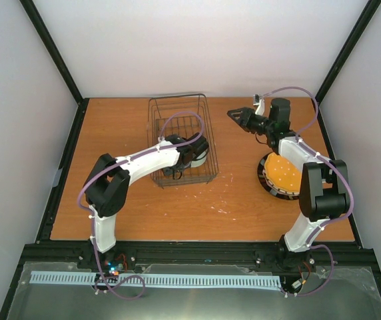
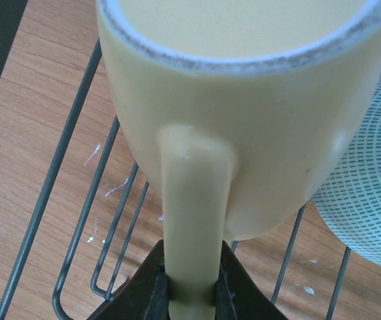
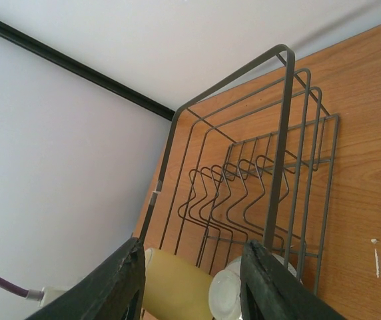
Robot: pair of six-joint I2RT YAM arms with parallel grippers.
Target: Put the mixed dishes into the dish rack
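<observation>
Wood table (image 1: pixel 237 200) carries everything. Dish rack (image 1: pixel 201 127) stands by the far edge, a bit left of ctr, w/ upright wire dividers inside. Plate stack sits near the right edge: orange-yellow dotted plate (image 1: pixel 285 172) on top, black plate (image 1: pixel 269 187) rim showing under it; can't make out any in btwn. Mug (image 2: pixel 244 133), cream-yellow, is at the rack's near end over the wire floor, handle twd my wrist; can't tell if it rests on the wires. Bowl (image 2: pixel 370 200), pale blue-green, lies in the rack just beside the mug. My left gripper (image 2: pixel 190 297) is pinched tight on the mug handle. My right gripper (image 1: pixel 242 117) hangs over the table btwn rack and plates, fingers (image 3: pixel 264 280) partway apart, nothing in them.
</observation>
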